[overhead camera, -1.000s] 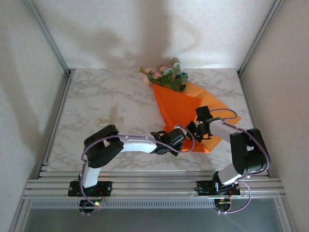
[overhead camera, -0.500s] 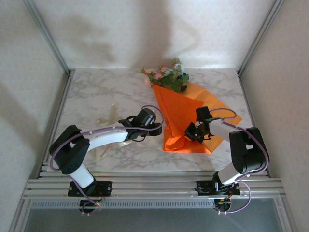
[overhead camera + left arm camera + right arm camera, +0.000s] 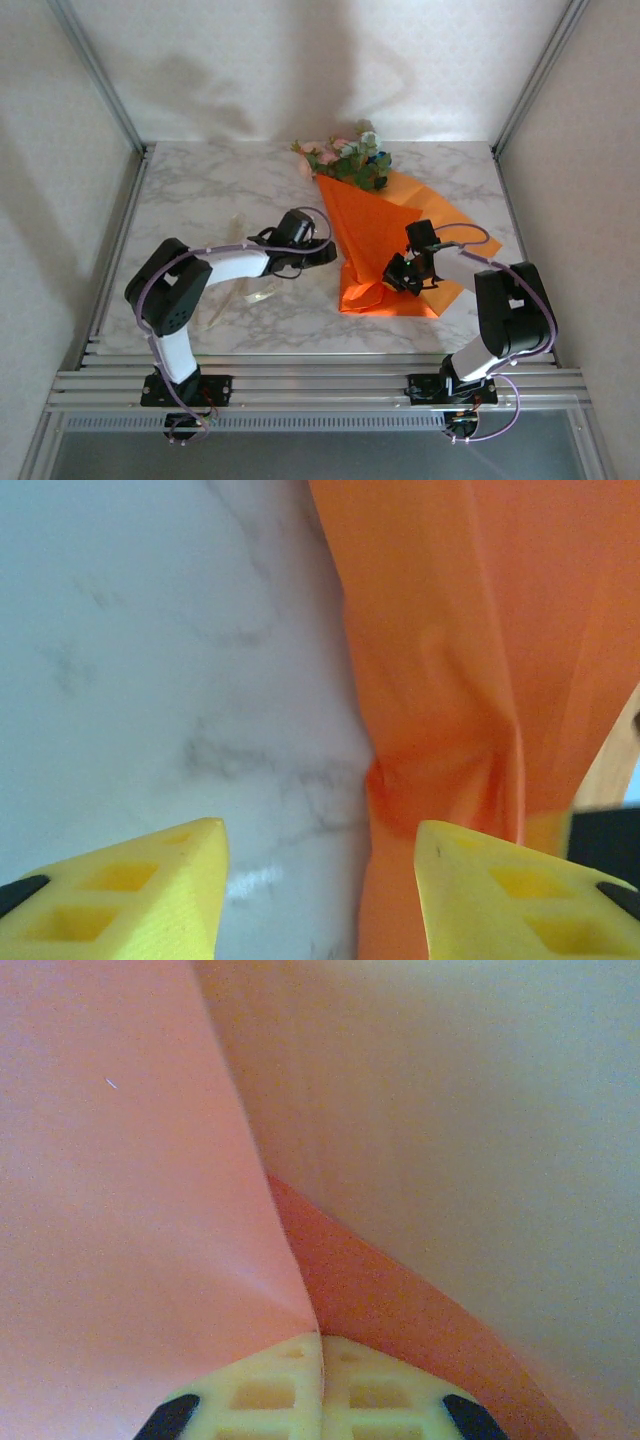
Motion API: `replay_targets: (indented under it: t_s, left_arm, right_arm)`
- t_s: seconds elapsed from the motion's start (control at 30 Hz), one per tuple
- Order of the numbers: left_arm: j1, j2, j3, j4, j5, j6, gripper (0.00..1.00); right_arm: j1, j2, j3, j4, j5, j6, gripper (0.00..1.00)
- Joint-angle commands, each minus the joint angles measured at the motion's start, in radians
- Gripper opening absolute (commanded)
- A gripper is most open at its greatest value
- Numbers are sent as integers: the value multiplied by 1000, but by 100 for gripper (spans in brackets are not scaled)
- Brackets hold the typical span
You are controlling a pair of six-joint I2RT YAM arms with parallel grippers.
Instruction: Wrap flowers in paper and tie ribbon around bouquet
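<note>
The orange paper [image 3: 375, 235] lies centre-right in the top view, with the flowers [image 3: 350, 158] at its upper end. Its wrist view shows the right gripper [image 3: 321, 1338] pinched together on a paper fold. The left gripper [image 3: 318, 832] stands apart over the marble table [image 3: 150, 660], beside the paper's creased edge.

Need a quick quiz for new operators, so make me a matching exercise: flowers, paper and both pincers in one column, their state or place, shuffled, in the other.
Column one:
1. flowers
2. paper
3. left pincer
4. right pincer

Column two:
A. shut on an orange fold
B. open, holding nothing, at the sheet's left edge
C. poking out at the far end of the wrap
D. orange, lying on the marble table

Pairs: 1-C, 2-D, 3-B, 4-A
</note>
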Motion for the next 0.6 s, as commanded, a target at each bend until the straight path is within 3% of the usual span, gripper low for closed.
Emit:
replay_targets:
  t_s: [0.0,0.23,0.4,0.57]
  left_arm:
    - [3,43,99,36,45,-29,53]
    - [1,121,200,-44,62,-21,58]
    - [1,189,280,-123,32,23,53]
    - [0,252,356,-157,38,42,38]
  right_arm:
    - [-6,25,13,-44,3,-19,0]
    - [-6,28,15,-42,-3,-21,0]
    - [-6,34,21,-44,-3,-22,0]
    - [-6,25,34,-57,-8,-24,0]
